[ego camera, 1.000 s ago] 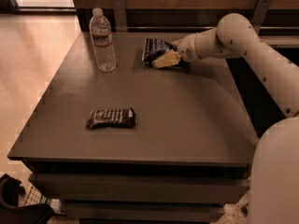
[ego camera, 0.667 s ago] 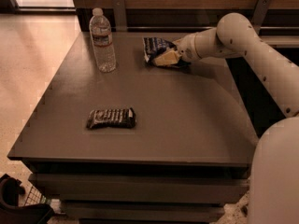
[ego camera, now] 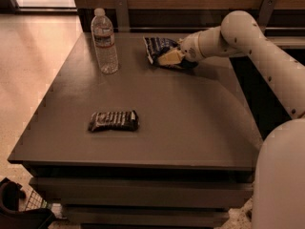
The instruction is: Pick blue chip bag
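The blue chip bag (ego camera: 158,47) is crinkled, shiny dark blue with white patches. It lies at the far middle of the grey table (ego camera: 190,123). My gripper (ego camera: 172,57) reaches in from the right and sits on the bag's right half, covering part of it. The cream-coloured gripper tip rests against the bag's surface. The white arm (ego camera: 248,37) stretches back to the right and down to the robot body at the lower right.
A clear water bottle (ego camera: 105,42) stands upright to the left of the bag. A dark brown wrapper with white stripes (ego camera: 113,121) lies at the front left. A wooden wall and rail run behind the table. The floor is to the left.
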Robot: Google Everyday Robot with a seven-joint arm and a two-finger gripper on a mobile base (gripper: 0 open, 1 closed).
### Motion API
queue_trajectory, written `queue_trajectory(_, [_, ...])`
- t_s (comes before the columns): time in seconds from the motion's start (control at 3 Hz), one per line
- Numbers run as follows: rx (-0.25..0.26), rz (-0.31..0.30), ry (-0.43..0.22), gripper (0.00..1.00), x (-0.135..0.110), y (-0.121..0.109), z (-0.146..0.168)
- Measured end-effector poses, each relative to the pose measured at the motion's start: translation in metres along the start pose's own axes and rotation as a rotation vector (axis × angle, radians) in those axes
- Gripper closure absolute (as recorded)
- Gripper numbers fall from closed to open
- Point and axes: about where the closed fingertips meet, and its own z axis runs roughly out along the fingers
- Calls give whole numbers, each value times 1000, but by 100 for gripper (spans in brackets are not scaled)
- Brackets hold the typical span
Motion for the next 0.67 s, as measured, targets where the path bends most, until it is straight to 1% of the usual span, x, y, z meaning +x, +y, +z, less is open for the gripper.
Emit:
queue_trajectory(0.33, [0, 0, 0, 100, 0, 0, 0])
queue_trajectory(0.67, [58, -26, 24, 100, -24, 5, -27])
